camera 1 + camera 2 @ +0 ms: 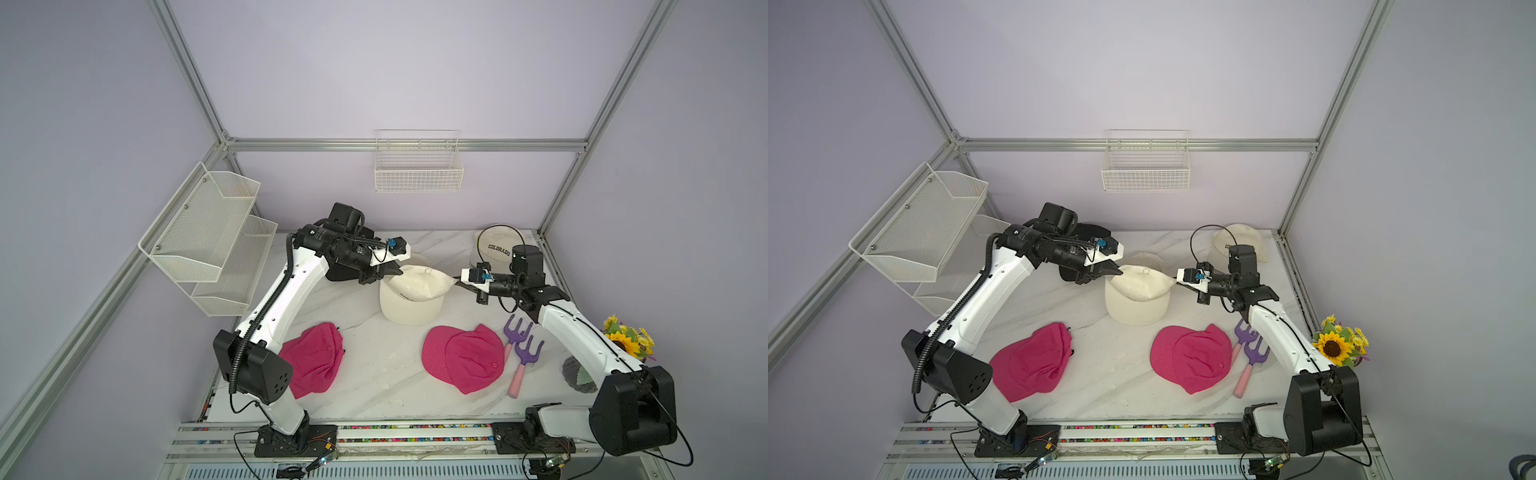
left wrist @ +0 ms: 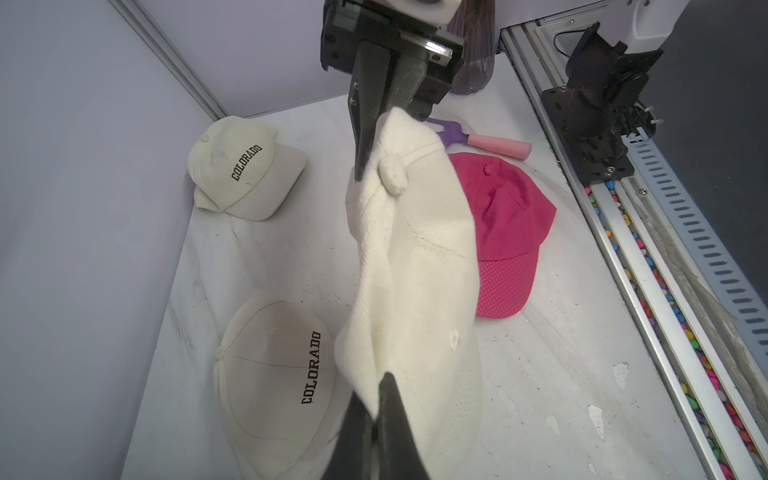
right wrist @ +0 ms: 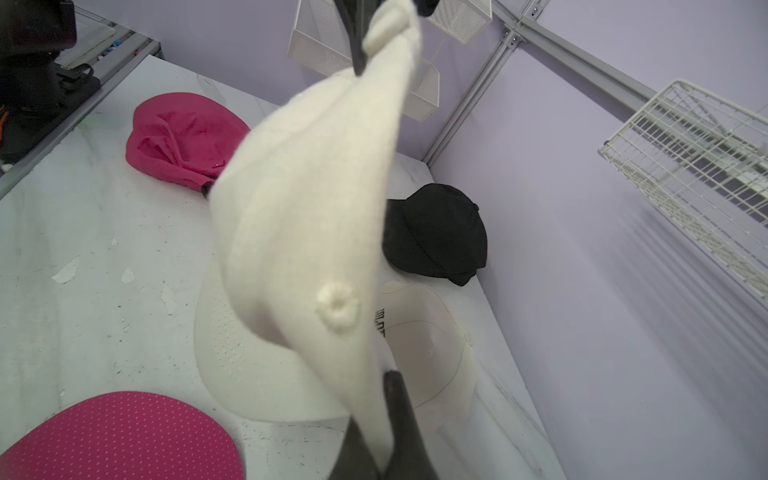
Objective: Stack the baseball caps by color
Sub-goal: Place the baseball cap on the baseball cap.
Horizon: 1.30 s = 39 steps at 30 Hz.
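Observation:
A cream baseball cap [image 1: 415, 286] hangs stretched between my two grippers above the table's back middle. My left gripper [image 1: 397, 272] [image 2: 376, 411] is shut on one edge of its crown, and my right gripper [image 1: 457, 282] [image 3: 380, 436] is shut on the opposite edge. Under it lies a second cream cap [image 2: 270, 374] lettered COLORADO. A third cream cap [image 1: 494, 247] sits at the back right. Two pink caps [image 1: 313, 359] [image 1: 465, 359] lie near the front. A black cap [image 3: 440, 232] sits at the back left, mostly hidden by the left arm in both top views.
Two purple hand rakes [image 1: 519, 353] with pink handles lie right of the right-hand pink cap. A sunflower vase [image 1: 627, 336] stands at the right edge. A wire basket [image 1: 417, 166] hangs on the back wall, and a mesh shelf [image 1: 208, 237] on the left wall.

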Motion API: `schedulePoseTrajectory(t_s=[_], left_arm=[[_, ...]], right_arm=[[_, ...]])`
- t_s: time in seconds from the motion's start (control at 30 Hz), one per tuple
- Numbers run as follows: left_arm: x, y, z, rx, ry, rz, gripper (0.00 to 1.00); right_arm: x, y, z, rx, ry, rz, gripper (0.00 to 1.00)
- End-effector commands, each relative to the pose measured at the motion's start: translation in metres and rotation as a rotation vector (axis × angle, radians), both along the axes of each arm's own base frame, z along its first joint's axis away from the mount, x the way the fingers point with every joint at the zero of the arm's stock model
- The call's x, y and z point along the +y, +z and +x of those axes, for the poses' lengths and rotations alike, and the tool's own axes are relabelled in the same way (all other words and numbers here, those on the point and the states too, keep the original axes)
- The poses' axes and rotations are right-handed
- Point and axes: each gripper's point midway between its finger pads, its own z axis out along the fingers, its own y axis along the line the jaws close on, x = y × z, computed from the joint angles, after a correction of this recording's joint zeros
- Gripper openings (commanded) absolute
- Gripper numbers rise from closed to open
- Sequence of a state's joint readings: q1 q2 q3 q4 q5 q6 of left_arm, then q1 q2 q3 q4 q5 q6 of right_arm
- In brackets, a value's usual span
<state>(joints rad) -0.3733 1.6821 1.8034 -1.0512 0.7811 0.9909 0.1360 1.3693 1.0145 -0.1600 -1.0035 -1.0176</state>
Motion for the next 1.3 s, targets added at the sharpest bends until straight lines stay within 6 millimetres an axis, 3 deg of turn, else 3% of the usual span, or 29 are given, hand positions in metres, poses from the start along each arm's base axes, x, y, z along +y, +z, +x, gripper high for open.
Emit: schedulePoseTrajectory(t_s=[0.0,0.4,0.63,0.7,0.87,0.97,1.07,1.13,1.17,1.27], left_arm=[[0.001,0.002,0.029,-0.005,0.075,-0.058,0.0],[0.005,-0.056,0.081,0.143,0.121,-0.001,0.0],[0.006,-0.095,0.125,0.17,0.222,0.054,0.0],[0.009,-0.108,0.136,0.172,0.262,0.081,0.0],[0.014,-0.139,0.153,0.191,0.323,0.136,0.0],[0.02,-0.153,0.162,0.189,0.361,0.175,0.0],[0.024,-0.162,0.167,0.194,0.385,0.191,0.0],[0.026,-0.167,0.171,0.202,0.399,0.194,0.0],[0.026,-0.168,0.171,0.206,0.4,0.193,0.0],[0.026,-0.173,0.171,0.22,0.4,0.193,0.0]], right_arm=[[-0.001,-0.016,0.019,0.072,-0.002,-0.033,0.0],[0.003,-0.096,0.066,0.298,0.018,-0.109,0.0],[0.0,-0.117,0.104,0.376,-0.103,-0.095,0.0],[0.0,-0.113,0.113,0.373,-0.15,-0.068,0.0],[-0.004,-0.09,0.131,0.324,-0.324,0.044,0.11],[-0.006,-0.072,0.143,0.277,-0.471,0.125,0.27],[-0.026,-0.048,0.149,0.194,-0.685,0.222,0.39],[-0.04,-0.028,0.14,0.098,-0.802,0.281,0.52],[-0.037,-0.019,0.132,0.058,-0.803,0.286,0.55],[0.001,-0.016,0.088,-0.026,-0.681,0.221,0.58]])
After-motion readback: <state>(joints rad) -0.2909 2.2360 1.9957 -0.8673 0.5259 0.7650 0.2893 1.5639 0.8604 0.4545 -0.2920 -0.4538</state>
